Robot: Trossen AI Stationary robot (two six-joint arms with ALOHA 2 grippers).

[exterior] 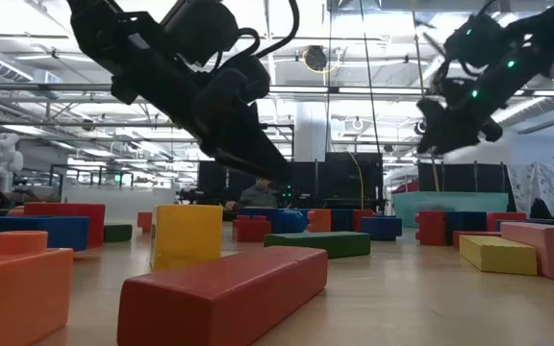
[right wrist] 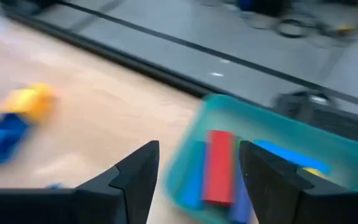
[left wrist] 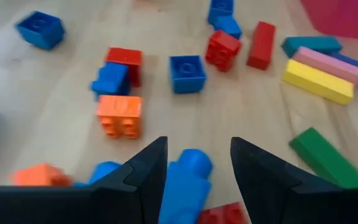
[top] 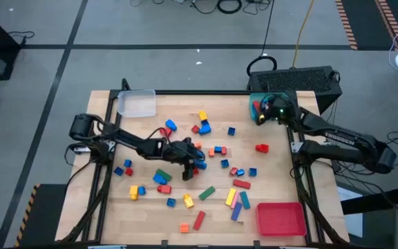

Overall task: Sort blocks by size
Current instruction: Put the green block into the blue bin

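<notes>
Many small plastic blocks in red, blue, yellow, green, orange and pink lie scattered on the wooden table. My left gripper is low over the middle of the table and open. In the left wrist view its fingers stand on either side of a blue brick lying on the wood, with a gap to one finger. My right gripper is open and empty, raised over the teal tray at the far right. That tray holds a red brick and blue ones.
A clear tray stands at the far left and a red tray at the near right. Long bars in yellow, pink, green and red lie near the red tray. A red, a blue and an orange brick lie just beyond my left gripper.
</notes>
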